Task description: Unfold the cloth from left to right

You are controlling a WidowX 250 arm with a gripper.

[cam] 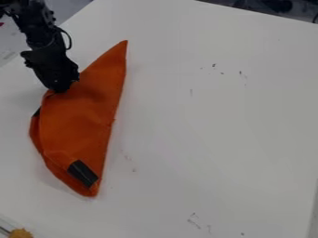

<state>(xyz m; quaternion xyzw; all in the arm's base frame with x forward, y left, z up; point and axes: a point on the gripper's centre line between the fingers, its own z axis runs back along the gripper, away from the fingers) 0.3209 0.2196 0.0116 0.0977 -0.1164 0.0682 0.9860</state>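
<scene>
White tabletop [217,121] is lying broadly open to the right of the orange cloth [81,116] — room for passing low. The black arm [38,30] and its gripper [61,88] are blocking the upper left, while a yellow-orange object [20,233] is occupying the bottom-left corner.

Cloth [81,121] on the left of the table [217,125], pincer [60,88] at its upper left edge

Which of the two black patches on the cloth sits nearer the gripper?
The small black patch at the left edge of the orange cloth, below the gripper; the larger, rectangular patch lies near the bottom tip.
</scene>
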